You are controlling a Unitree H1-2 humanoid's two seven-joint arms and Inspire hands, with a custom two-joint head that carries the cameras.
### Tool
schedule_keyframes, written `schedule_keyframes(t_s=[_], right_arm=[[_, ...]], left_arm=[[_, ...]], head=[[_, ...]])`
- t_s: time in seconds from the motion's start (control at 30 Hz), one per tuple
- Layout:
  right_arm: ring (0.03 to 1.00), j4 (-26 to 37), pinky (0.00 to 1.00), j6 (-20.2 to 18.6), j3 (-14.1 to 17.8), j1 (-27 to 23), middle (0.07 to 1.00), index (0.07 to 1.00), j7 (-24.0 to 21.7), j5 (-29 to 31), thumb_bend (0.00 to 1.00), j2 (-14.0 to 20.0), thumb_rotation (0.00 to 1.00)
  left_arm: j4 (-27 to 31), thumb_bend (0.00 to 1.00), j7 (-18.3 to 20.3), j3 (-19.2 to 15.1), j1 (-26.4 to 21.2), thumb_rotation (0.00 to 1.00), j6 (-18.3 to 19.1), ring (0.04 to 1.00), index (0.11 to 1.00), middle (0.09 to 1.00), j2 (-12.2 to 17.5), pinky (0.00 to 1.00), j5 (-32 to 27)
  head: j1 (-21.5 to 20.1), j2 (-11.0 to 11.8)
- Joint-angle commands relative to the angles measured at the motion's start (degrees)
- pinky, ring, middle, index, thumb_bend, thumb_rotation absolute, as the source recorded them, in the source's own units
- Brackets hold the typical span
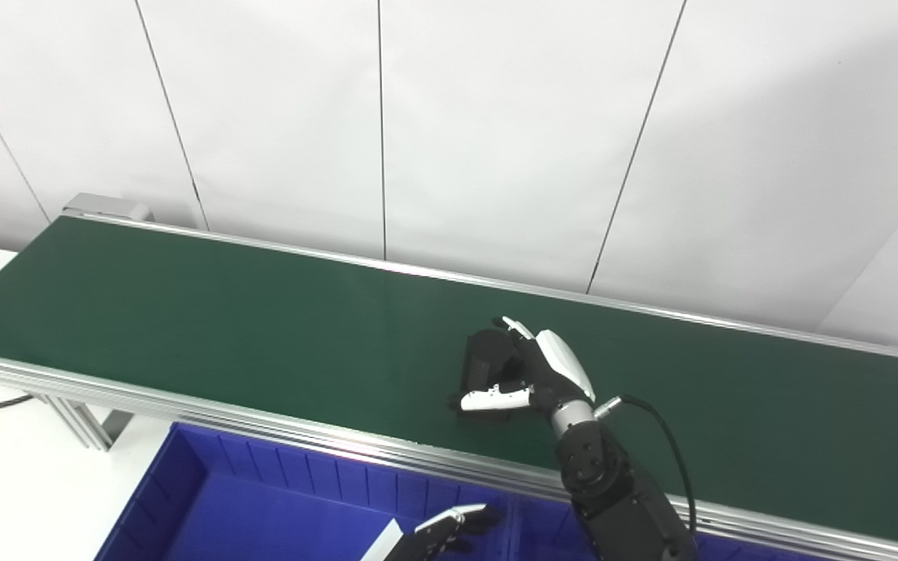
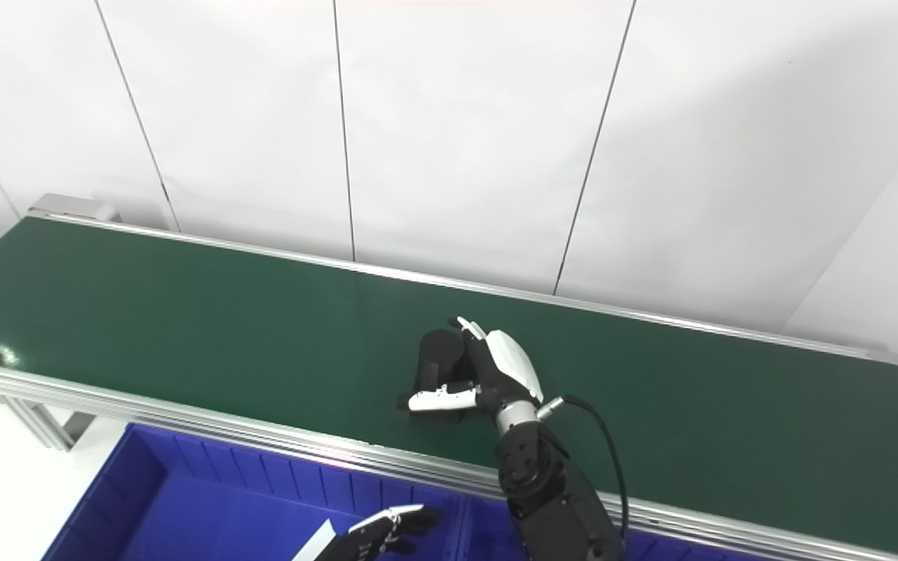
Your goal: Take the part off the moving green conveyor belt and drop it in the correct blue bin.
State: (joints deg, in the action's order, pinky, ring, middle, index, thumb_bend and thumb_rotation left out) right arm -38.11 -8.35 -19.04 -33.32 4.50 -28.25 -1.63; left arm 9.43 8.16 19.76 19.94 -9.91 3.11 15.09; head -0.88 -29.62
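A black part (image 1: 486, 365) lies on the green conveyor belt (image 1: 223, 319), near the belt's middle. My right hand (image 1: 539, 372) reaches over the belt and its fingers and thumb are open on either side of the part, which still rests on the belt; it shows also in the right eye view (image 2: 492, 374). My left hand (image 1: 449, 530) hangs low over the blue bin (image 1: 207, 499) at the bottom edge, fingers loosely apart, holding nothing. Much of the part is hidden behind the right hand.
The belt's aluminium rail (image 1: 262, 425) runs between belt and bins. A second blue bin (image 1: 542, 522) sits right of a divider. A white wall stands behind the belt. A white table surface (image 1: 5, 475) lies at the left.
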Motion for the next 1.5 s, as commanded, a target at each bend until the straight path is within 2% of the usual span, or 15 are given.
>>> schedule_keyframes(t_s=[0.0, 0.07, 0.1, 0.17, 0.23, 0.3, 0.4, 0.5, 0.6, 0.67, 0.83, 1.0, 1.23, 1.37, 1.47], right_arm=[[0.656, -0.61, 0.57, 3.96, 0.82, -1.55, 0.757, 0.753, 1.39, 1.81, 0.73, -1.57, 0.03], [0.614, -0.71, 0.55, 4.26, 1.67, -1.50, 0.704, 0.718, 2.36, 2.60, 0.68, -2.01, 0.01], [0.523, -0.74, 0.53, 4.44, 2.00, -1.50, 0.609, 0.619, 3.19, 2.75, 0.60, -2.23, 0.01], [0.470, -0.67, 0.52, 4.68, 2.26, -1.39, 0.548, 0.504, 4.79, 2.68, 0.53, -2.53, 0.00], [0.449, -0.66, 0.49, 4.80, 2.37, -1.33, 0.547, 0.481, 5.91, 2.76, 0.51, -2.76, 0.00], [0.449, -0.43, 0.36, 5.39, 2.62, -0.92, 0.508, 0.490, 7.07, 3.05, 0.51, -3.09, 0.00], [0.449, -0.80, 0.27, 6.79, 2.89, -0.49, 0.455, 0.506, 8.69, 3.37, 0.51, -3.49, 0.00], [0.417, -1.50, 0.39, 6.72, 2.90, -0.53, 0.498, 0.519, 9.93, 3.16, 0.51, -3.78, 0.00], [0.406, -2.29, 0.38, 7.36, 2.91, -0.68, 0.498, 0.523, 10.88, 2.98, 0.51, -3.59, 0.00], [0.423, -3.09, 0.44, 8.05, 2.80, -0.93, 0.502, 0.516, 11.56, 2.81, 0.51, -3.45, 0.00], [0.432, -4.14, 0.46, 10.09, 2.86, -1.11, 0.511, 0.510, 13.56, 2.52, 0.51, -3.01, 0.00], [0.418, -3.46, 0.43, 12.92, 3.72, -0.34, 0.500, 0.520, 15.62, 3.14, 0.51, -3.11, 0.00], [0.405, 4.93, 0.41, 13.92, 4.51, 4.10, 0.481, 0.531, 16.65, 2.92, 0.51, -2.82, 0.00], [0.422, 12.43, 0.44, 12.49, 5.06, 7.68, 0.492, 0.520, 15.65, 2.78, 0.51, -2.31, 0.00], [0.417, 17.94, 0.41, 11.57, 5.45, 10.47, 0.505, 0.521, 14.28, 2.78, 0.51, -1.57, 0.00]], left_arm=[[1.63, 0.98, -0.42, 0.34, 0.25, 0.54, -0.65, 0.849, 0.814, 0.847, -0.36, 0.80, -0.05], [1.85, 0.98, -0.37, 0.44, 0.24, 0.54, -0.82, 0.849, 0.811, 0.845, -0.40, 0.80, -0.29], [2.22, 0.98, -0.27, 0.44, 0.31, 0.53, -0.48, 0.850, 0.810, 0.844, -0.42, 0.80, -0.46], [2.82, 0.99, -0.09, 0.44, 0.40, 0.53, 0.10, 0.855, 0.811, 0.850, -0.43, 0.80, -0.70], [2.98, 0.99, 0.07, 0.41, 0.23, 0.53, 0.15, 0.856, 0.814, 0.855, -0.29, 0.80, -1.09], [2.86, 0.99, 0.11, 0.39, 0.06, 0.53, 0.01, 0.857, 0.815, 0.855, -0.05, 0.80, -1.09], [2.65, 0.98, 0.11, 0.21, -0.05, 0.53, -0.10, 0.859, 0.815, 0.854, 0.12, 0.81, -1.64], [1.84, 0.98, 0.05, -0.19, -0.64, 0.53, -0.75, 0.866, 0.817, 0.859, 0.41, 0.82, -2.04], [0.90, 0.98, -0.10, -0.55, -1.22, 0.52, -1.44, 0.862, 0.818, 0.858, 0.73, 0.82, -2.21], [0.47, 0.98, -0.31, -0.83, -1.48, 0.52, -1.61, 0.865, 0.816, 0.859, 0.88, 0.82, -2.12], [-0.27, 0.98, -0.14, -1.52, -2.04, 0.54, -1.20, 0.882, 0.821, 0.867, 1.05, 0.85, -2.70], [-1.35, 0.99, -0.14, -2.53, -2.48, 0.54, -0.82, 0.896, 0.824, 0.872, 0.83, 0.87, -3.67], [-2.68, 0.98, 0.23, -3.76, -3.46, 0.52, -0.81, 0.910, 0.827, 0.878, 0.93, 0.91, -5.70], [-3.70, 0.97, 0.34, -4.31, -4.18, 0.52, -1.29, 0.914, 0.829, 0.883, 1.37, 0.92, -6.25], [-4.77, 0.96, 0.42, -4.49, -4.91, 0.53, -1.93, 0.905, 0.835, 0.875, 1.80, 0.89, -6.37]], head=[[0.01, -0.08], [-0.23, -0.67], [-0.38, -0.79], [-0.39, -0.82], [-0.46, -0.98], [-0.67, -1.08], [-1.42, -1.11], [-1.98, -1.07], [-2.48, -1.08], [-2.71, -1.01], [-3.32, -1.05], [-4.28, -0.84], [-5.77, -0.91], [-7.09, -1.12], [-7.37, -1.15]])
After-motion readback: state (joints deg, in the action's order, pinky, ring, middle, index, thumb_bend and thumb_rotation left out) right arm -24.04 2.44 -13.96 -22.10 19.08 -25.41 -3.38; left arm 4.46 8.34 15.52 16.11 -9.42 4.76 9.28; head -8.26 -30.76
